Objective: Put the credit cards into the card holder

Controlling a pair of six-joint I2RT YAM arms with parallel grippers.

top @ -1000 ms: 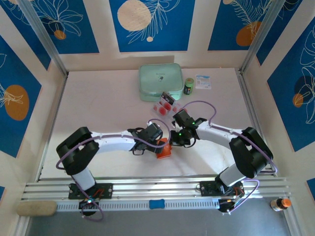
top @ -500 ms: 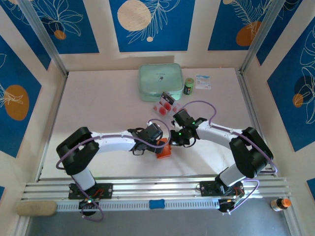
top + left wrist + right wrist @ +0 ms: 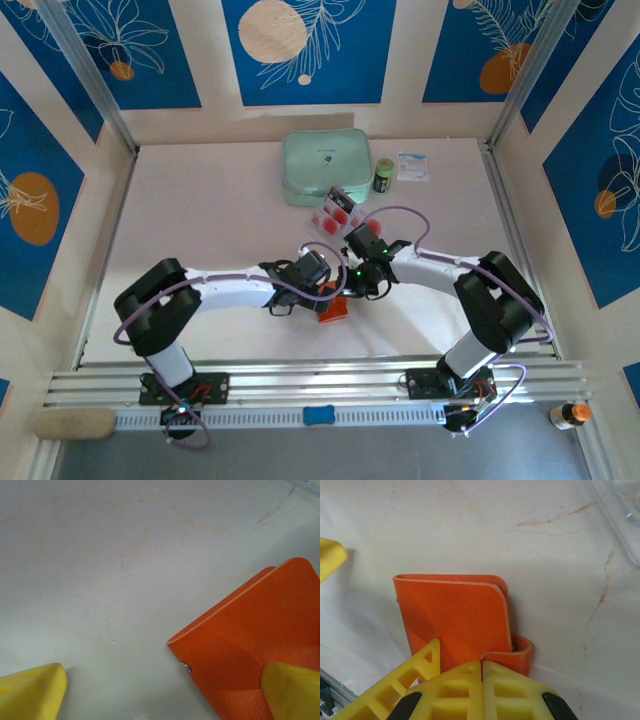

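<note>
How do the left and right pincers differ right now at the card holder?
The left pincer stands wide open; the right pincer is shut, fingers together. The left pincer has one finger over the card holder and one over bare table; the right pincer sits at the holder's curled flap edge. Both have yellow fingers and meet at the holder.

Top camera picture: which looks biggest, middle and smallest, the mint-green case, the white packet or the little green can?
Largest: mint-green case, by far.
Then: white packet, with the green can smallest.
</note>
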